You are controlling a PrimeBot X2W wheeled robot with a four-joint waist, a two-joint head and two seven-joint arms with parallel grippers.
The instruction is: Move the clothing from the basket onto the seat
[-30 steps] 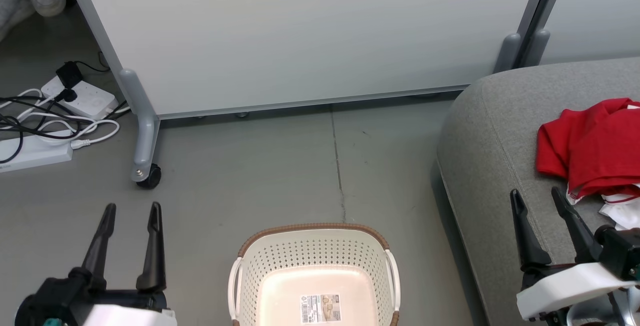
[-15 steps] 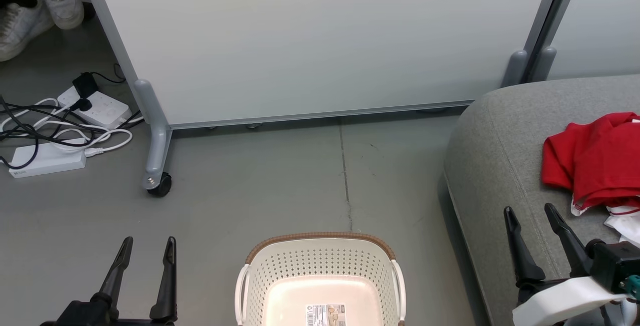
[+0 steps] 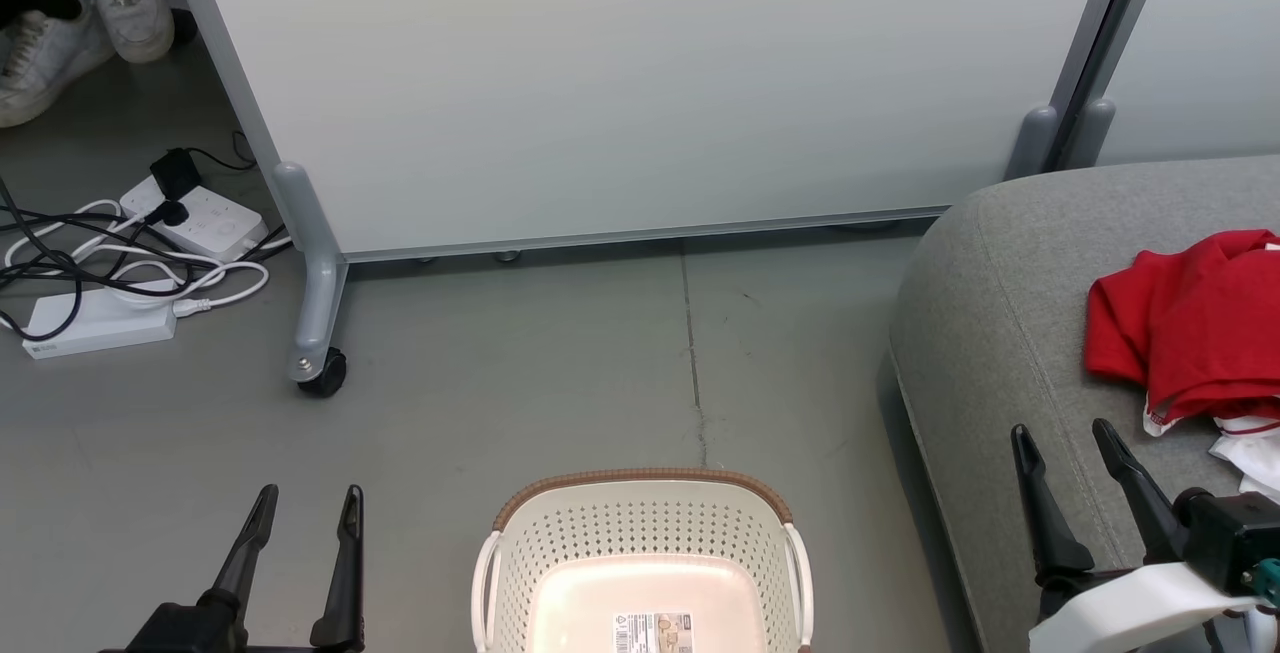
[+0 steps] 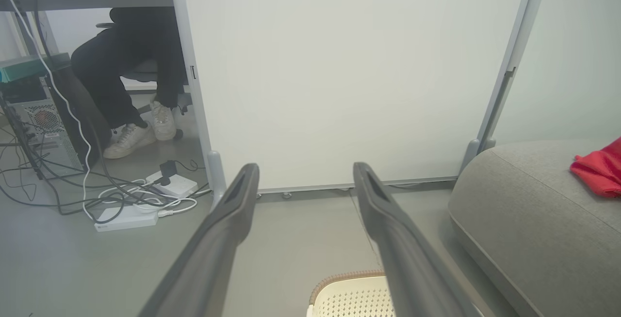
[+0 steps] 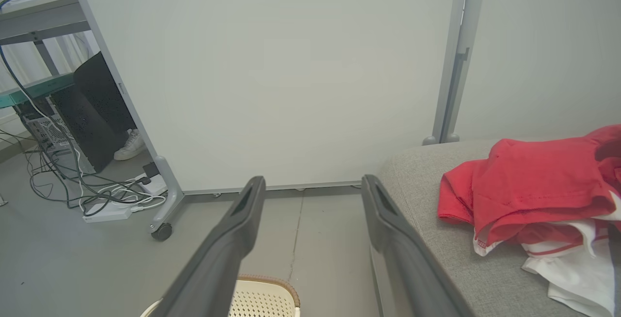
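The clothing, a bright red heap with white trim, lies on the grey seat at the right; it is seen as the clothing on the seat in the right wrist view and as a red edge in the left wrist view. On the floor at bottom centre stands the cream basket with a brown rim, nothing inside but a sticker. My left gripper is open at the lower left, over bare floor. Open too, my right gripper hovers over the seat's front edge, left of the clothing.
A white partition panel on grey wheeled legs stands behind the floor. Power strips and tangled cables lie at the left. A person's white shoes are at the top left, beside a computer tower.
The whole head view has shifted down and right, so the camera moved. Both grippers sit lower in the picture and stay open; the clothing and basket have not moved.
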